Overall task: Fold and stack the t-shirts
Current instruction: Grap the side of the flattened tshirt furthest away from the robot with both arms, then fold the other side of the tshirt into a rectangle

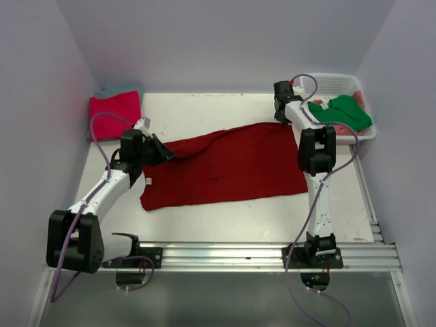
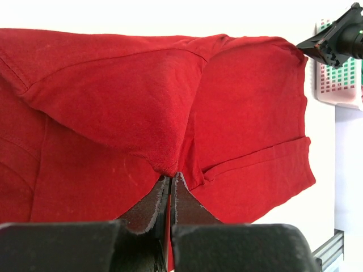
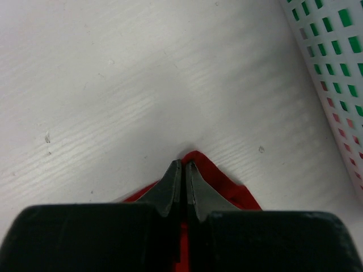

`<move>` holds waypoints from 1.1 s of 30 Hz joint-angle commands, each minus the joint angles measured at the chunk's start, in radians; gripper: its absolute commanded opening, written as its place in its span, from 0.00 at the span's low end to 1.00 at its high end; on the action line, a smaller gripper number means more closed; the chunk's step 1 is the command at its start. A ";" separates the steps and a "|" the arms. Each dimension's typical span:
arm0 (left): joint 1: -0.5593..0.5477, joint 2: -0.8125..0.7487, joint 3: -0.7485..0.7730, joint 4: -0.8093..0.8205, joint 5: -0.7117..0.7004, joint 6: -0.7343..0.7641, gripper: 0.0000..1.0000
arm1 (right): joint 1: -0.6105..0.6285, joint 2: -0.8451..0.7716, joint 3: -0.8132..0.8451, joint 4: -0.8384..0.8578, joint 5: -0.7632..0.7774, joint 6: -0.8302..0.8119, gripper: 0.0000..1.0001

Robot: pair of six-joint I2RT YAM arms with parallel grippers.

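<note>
No legible text, brand, number or sign appears in any view. A white tab (image 1: 148,181) at the near-left edge of the dark red t-shirt (image 1: 231,167) is too small to read.

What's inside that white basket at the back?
A green t-shirt lies topmost in the basket, inside its rim, with some pink cloth beside it. Anything underneath is covered.

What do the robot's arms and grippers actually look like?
Both the left arm and right arm have white links joined by chunky black joints, with a thin purple cable looping along each. The left gripper and right gripper are black, each ending in two fingers tapering to a point.
</note>
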 commanded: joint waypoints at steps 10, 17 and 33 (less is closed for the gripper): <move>0.021 -0.047 0.088 0.071 -0.117 0.048 0.00 | -0.009 -0.204 -0.097 0.116 0.152 -0.064 0.00; 0.029 -0.099 0.144 -0.029 -0.192 0.061 0.00 | -0.008 -0.329 -0.195 0.202 0.132 -0.123 0.00; 0.031 -0.147 0.137 -0.207 -0.094 0.078 0.00 | 0.035 -0.675 -0.723 0.130 0.117 -0.023 0.00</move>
